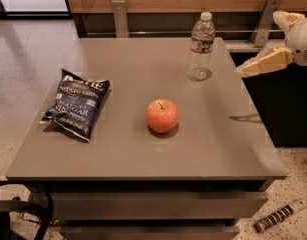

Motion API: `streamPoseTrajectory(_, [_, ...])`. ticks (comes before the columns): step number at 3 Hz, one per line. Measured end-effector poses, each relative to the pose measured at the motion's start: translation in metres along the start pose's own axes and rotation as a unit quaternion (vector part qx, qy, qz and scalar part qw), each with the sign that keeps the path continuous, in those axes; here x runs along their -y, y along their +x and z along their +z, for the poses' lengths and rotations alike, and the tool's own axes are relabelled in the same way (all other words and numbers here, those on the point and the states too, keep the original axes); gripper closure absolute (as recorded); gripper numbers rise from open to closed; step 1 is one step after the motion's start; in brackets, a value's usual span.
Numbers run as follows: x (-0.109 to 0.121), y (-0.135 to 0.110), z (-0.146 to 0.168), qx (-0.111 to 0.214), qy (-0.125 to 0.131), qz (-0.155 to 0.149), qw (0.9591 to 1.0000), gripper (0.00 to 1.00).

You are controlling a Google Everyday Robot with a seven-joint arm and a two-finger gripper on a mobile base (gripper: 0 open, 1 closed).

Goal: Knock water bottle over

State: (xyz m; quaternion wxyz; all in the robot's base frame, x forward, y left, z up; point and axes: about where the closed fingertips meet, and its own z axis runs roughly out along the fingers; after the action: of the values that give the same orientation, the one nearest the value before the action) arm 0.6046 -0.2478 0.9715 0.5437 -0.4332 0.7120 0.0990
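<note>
The water bottle (201, 47) stands upright at the far right of the grey table (118, 144). It is clear ribbed plastic with a white cap and a thin red-and-white label band. My gripper (258, 44) is at the right edge of the view, above the table's right side and to the right of the bottle. Its cream fingers (265, 62) are spread apart and hold nothing. The lower finger points left toward the bottle, with a gap between them. The gripper casts a shadow on the table's right edge.
A red-orange apple (162, 115) sits near the table's middle. A dark blue chip bag (77, 102) lies at the left. A wooden wall with metal rail posts (120, 17) runs behind. A dark cabinet (283, 104) stands to the right. A striped object (278, 216) lies on the floor.
</note>
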Motion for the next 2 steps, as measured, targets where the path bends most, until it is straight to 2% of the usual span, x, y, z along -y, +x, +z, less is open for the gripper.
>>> streamPoseTrajectory(1, [0.014, 0.000, 0.015, 0.055, 0.005, 0.029, 0.9981, 0.00])
streamPoseTrajectory(2, [0.028, 0.003, 0.034, 0.095, -0.010, 0.077, 0.9924, 0.00])
